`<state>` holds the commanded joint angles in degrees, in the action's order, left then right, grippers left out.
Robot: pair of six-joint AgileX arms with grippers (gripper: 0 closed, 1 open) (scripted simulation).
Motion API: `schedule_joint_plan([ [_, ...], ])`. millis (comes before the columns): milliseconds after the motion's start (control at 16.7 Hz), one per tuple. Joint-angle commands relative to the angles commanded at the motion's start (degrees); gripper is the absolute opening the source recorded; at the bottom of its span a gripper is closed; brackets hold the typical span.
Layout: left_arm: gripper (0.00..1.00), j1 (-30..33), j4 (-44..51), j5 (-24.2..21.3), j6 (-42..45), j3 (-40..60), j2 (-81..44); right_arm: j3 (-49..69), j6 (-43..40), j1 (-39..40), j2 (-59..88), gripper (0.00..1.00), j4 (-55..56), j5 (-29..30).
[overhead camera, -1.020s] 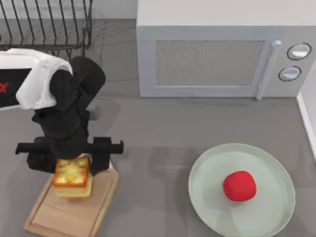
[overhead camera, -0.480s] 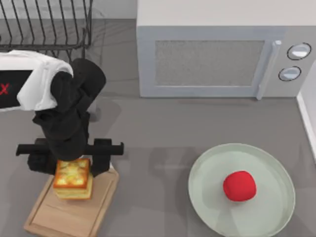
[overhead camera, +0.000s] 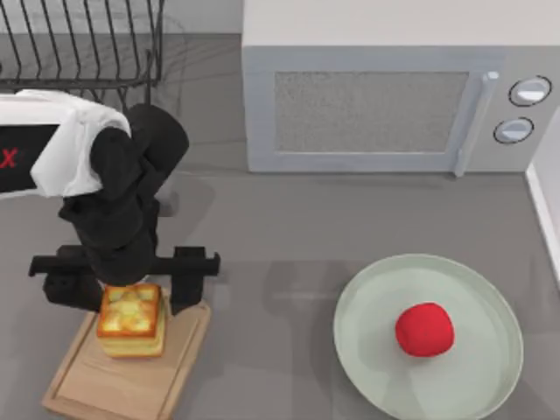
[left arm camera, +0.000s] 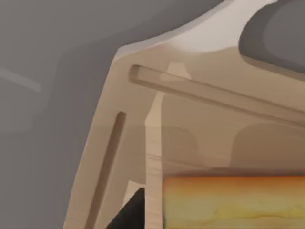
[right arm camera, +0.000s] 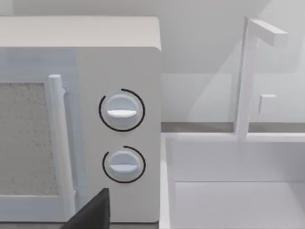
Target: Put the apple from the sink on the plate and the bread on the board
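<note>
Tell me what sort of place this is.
Most likely a rendered kitchen counter: a boxy grey microwave with two dials, a white sink beside it, a black wire dish rack, and a light wooden cutting board on the grey worktop.

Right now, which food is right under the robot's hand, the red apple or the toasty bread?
The bread. It sits on the board at the table's left, between the left gripper's open fingers. The apple lies far off on the plate.
</note>
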<state>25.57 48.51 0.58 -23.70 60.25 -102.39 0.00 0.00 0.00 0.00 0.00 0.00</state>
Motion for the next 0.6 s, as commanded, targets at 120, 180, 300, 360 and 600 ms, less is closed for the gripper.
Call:
schedule_joint_plan([
  [120,1.0,0.0,0.0,0.0,0.0,0.0,0.0,0.0,0.0,0.0,0.0,1.0,0.0,0.0],
  [180,1.0,0.0,0.0,0.0,0.0,0.0,0.0,0.0,0.0,0.0,0.0,1.0,0.0,0.0],
  [300,1.0,0.0,0.0,0.0,0.0,0.0,0.0,0.0,0.0,0.0,0.0,1.0,0.0,0.0],
  [360,1.0,0.0,0.0,0.0,0.0,0.0,0.0,0.0,0.0,0.0,0.0,1.0,0.0,0.0],
  [600,1.0,-0.1,0.0,0.0,0.0,0.0,0.0,0.0,0.0,0.0,0.0,1.0,0.0,0.0],
])
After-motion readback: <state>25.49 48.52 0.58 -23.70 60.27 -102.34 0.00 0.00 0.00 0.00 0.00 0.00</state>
